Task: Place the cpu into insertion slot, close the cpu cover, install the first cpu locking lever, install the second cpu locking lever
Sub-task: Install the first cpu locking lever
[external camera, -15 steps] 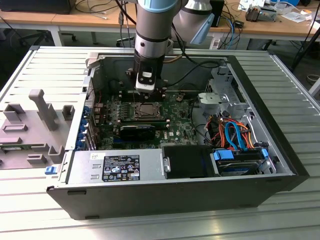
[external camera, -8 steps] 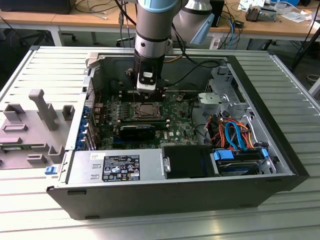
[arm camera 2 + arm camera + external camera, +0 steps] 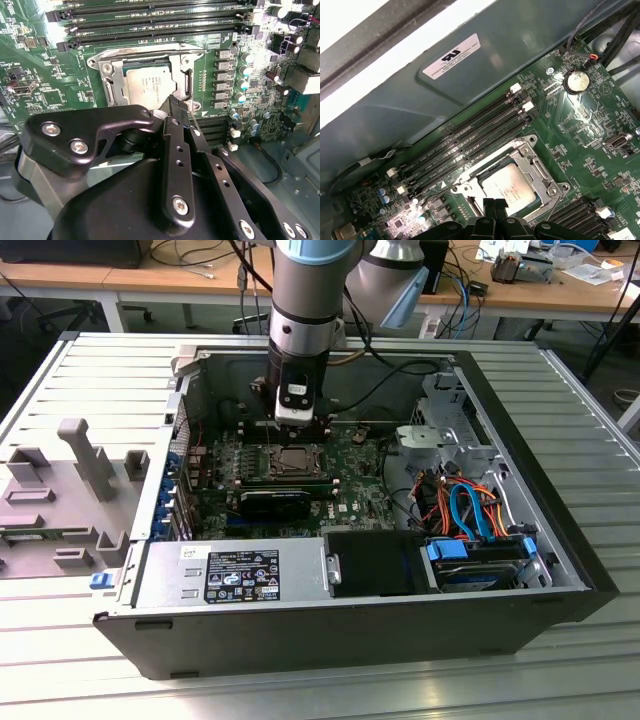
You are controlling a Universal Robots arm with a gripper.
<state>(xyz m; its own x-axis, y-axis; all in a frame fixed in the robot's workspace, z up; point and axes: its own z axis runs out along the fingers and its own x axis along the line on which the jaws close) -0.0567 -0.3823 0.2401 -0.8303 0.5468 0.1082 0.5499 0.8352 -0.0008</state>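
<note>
Pressed together and empty, the jaws are held at the edge of the cpu (image 3: 147, 82); if lowered askew, the cpu cover (image 3: 109, 87) could be scraped or dislodged.

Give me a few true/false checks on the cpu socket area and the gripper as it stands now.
1. The cpu lies in the insertion slot. True.
2. The cpu cover stands raised, upright. False: it lies flat, framing the cpu.
3. The gripper hangs over the drive bay. False: it is low at the insertion slot's edge, right beside the cpu.
4. A coin cell battery sits on the motherboard. True.
</note>
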